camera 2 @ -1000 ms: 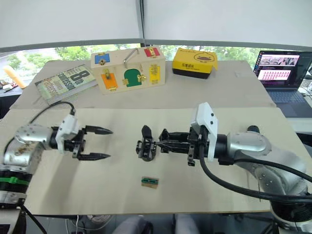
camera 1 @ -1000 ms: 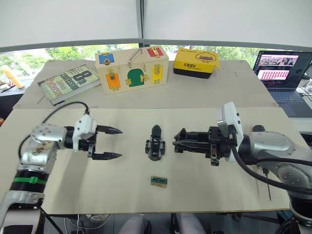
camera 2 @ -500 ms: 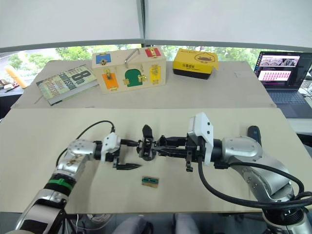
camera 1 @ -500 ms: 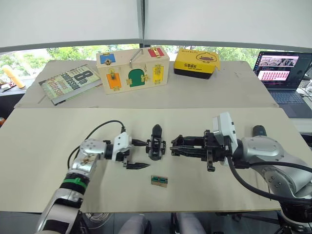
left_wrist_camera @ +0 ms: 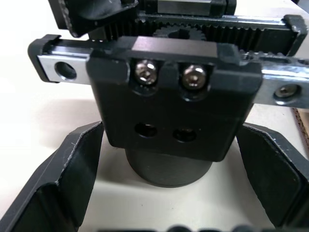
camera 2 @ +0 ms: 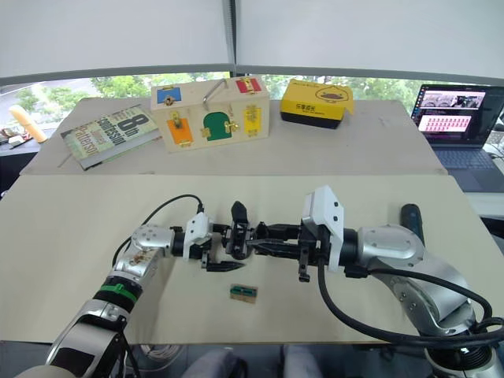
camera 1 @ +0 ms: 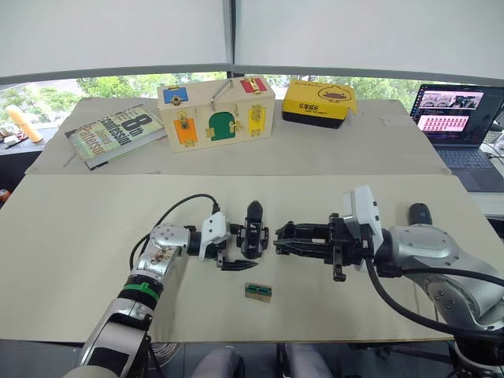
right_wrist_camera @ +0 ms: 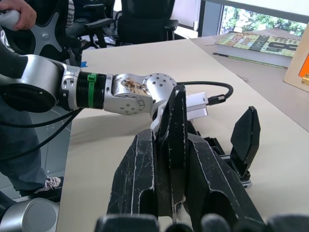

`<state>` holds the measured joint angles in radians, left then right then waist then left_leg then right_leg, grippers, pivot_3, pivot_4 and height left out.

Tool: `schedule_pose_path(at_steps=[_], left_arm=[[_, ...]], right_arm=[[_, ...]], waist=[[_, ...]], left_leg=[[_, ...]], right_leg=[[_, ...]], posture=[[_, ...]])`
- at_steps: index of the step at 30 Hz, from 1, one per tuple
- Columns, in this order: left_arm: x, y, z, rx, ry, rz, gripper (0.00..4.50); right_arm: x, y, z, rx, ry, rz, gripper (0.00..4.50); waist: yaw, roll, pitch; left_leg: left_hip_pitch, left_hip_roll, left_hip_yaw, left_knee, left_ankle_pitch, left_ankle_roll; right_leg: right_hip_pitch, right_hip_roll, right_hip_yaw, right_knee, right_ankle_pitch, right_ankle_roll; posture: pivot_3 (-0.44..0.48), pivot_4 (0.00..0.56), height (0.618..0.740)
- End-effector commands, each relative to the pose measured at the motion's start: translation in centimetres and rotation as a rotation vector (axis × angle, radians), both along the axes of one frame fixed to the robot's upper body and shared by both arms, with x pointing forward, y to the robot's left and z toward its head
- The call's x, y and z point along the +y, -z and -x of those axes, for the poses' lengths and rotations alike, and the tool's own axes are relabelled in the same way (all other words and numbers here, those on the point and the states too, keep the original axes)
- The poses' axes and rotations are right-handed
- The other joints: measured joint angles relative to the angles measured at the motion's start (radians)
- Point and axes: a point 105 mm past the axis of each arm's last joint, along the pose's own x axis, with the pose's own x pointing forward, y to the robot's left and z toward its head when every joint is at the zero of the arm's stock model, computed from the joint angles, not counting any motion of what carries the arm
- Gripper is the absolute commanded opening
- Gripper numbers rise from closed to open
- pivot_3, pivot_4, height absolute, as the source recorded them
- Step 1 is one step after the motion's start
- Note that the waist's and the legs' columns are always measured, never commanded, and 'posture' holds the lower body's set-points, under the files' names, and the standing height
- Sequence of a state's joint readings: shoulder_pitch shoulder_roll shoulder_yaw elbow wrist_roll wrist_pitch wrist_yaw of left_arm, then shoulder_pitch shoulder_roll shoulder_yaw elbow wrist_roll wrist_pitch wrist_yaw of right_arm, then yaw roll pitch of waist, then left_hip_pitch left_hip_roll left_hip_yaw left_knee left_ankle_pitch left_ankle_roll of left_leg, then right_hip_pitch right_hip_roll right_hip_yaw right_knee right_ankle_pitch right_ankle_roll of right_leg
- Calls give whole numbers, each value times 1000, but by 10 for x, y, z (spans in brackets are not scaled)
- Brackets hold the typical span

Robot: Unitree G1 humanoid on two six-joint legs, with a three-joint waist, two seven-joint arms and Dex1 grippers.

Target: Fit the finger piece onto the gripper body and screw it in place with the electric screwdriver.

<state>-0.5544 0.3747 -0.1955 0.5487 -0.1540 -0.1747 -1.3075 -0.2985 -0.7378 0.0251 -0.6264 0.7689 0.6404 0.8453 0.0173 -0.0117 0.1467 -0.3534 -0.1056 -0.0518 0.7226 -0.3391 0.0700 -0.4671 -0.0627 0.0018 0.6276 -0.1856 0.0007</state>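
The gripper body is a black block on the table with a pointed finger sticking up. My left gripper is open, one finger on each side of the block, and in the left wrist view the fingers stand apart from the body. My right gripper is shut on the finger piece, a slim black piece held upright between its pads. Its tips are just right of the gripper body. The electric screwdriver lies behind my right forearm, mostly hidden.
A small green-and-tan block lies near the front edge. On the far table are a wooden latch box, a yellow box, a book and a laptop. A person sits at the table's front edge.
My left gripper has moved right across the table and now straddles the gripper body. My right gripper, holding the finger piece, has barely moved.
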Motion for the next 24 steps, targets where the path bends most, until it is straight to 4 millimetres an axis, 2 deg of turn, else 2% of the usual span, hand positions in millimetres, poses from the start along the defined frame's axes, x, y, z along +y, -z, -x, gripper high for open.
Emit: schedule_pose_path(at_steps=[1,4,7,17,24], left_arm=[[-6,2,2,5,26,-4,4500],[-6,5,1,14,13,-11,3641],[-6,7,1,9,17,-24,2274],[-9,8,4,-4,27,-38,2282],[-7,11,5,16,21,-61,2282]], right_arm=[[2,-8,6,-37,-18,-10,368],[7,-11,7,-33,-35,-41,368],[18,-13,3,-42,-58,-77,368],[49,4,-19,-109,-107,-62,368],[59,16,-28,-114,-130,-46,368]], waist=[[1,0,0],[3,0,0],[2,0,0],[2,0,0],[1,1,0]], left_leg=[[0,0,0,0,0,0],[0,0,0,0,0,0],[1,0,0,1,0,0],[0,0,-1,4,-1,1],[0,-1,-2,4,-1,1]], right_leg=[[0,0,0,0,0,0],[0,0,0,0,0,0],[1,0,0,0,0,0],[2,0,-1,1,1,1],[2,0,-3,1,1,1]], posture=[[0,150,740],[0,150,740],[0,150,740],[0,150,740],[0,150,740]])
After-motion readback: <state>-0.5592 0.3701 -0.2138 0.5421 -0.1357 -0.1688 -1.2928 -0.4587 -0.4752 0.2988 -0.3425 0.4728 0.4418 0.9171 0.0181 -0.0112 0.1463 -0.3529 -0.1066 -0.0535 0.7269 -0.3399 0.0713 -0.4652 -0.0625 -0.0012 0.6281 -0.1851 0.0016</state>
